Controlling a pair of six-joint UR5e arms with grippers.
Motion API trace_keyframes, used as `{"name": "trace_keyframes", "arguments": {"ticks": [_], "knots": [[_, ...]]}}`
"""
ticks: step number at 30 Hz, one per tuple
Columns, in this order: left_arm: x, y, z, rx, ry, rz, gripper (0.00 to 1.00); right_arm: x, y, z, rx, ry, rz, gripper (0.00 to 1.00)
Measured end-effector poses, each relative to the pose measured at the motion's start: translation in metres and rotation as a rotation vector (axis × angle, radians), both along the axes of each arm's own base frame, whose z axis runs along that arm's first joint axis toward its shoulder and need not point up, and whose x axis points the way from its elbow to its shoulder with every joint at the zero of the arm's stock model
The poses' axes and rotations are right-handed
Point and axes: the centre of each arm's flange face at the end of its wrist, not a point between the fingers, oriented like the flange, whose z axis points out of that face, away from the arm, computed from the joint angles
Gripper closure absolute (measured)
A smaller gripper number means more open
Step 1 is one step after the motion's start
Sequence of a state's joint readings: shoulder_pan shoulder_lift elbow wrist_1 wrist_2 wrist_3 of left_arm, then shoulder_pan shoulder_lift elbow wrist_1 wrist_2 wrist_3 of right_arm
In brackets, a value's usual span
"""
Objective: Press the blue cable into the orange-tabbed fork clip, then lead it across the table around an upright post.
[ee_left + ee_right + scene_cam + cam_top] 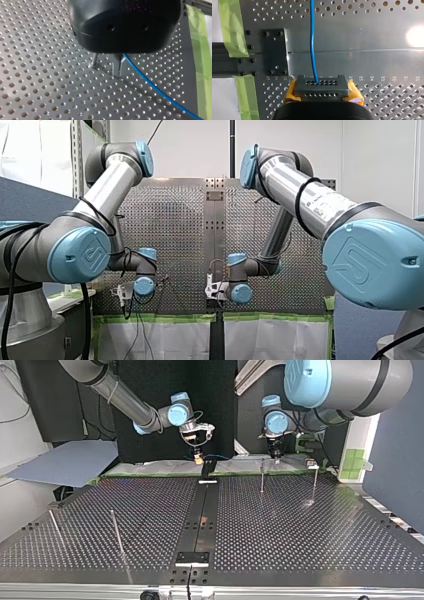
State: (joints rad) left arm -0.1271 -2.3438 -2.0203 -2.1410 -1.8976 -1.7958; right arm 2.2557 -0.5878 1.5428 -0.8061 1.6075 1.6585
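Note:
The blue cable (312, 37) runs straight out from my right gripper (321, 86), whose yellow-padded fingers look shut on it. In the top view my right gripper (199, 459) hangs at the table's far edge, just behind a black upright clip (207, 467) on the centre strip. From there the cable (222, 457) stretches across to my left gripper (274, 455). In the left wrist view the metal fingers (117, 66) of my left gripper (119, 68) are shut on the cable (155, 88), close to the plate. A thin upright post (94, 61) stands right beside them.
Two thin posts (262, 477) (314, 482) stand near my left gripper at the top view's far right. Two more posts (116, 532) (55, 525) stand at its near left. Green tape (230, 27) lines the table's far edge. A black screwed plate (274, 55) sits beside the cable.

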Motion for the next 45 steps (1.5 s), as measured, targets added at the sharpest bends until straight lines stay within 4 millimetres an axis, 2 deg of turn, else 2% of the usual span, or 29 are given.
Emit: {"name": "trace_keyframes", "arguments": {"ticks": [7,11,28,45], "knots": [[0.01,0.001,-0.018,-0.034,0.004,0.011,0.93,-0.003,-0.004,-0.001,-0.003,0.005,-0.005,1.0],[0.019,0.002,-0.02,-0.048,0.001,0.013,0.93,-0.004,-0.006,-0.001,-0.004,0.004,-0.008,1.0],[0.036,0.013,-0.013,-0.067,0.021,0.038,0.93,-0.003,-0.022,0.006,-0.016,-0.005,-0.019,1.0],[0.064,0.017,0.006,-0.115,-0.015,0.01,0.93,-0.015,-0.052,0.015,-0.02,-0.006,-0.06,1.0]]}}
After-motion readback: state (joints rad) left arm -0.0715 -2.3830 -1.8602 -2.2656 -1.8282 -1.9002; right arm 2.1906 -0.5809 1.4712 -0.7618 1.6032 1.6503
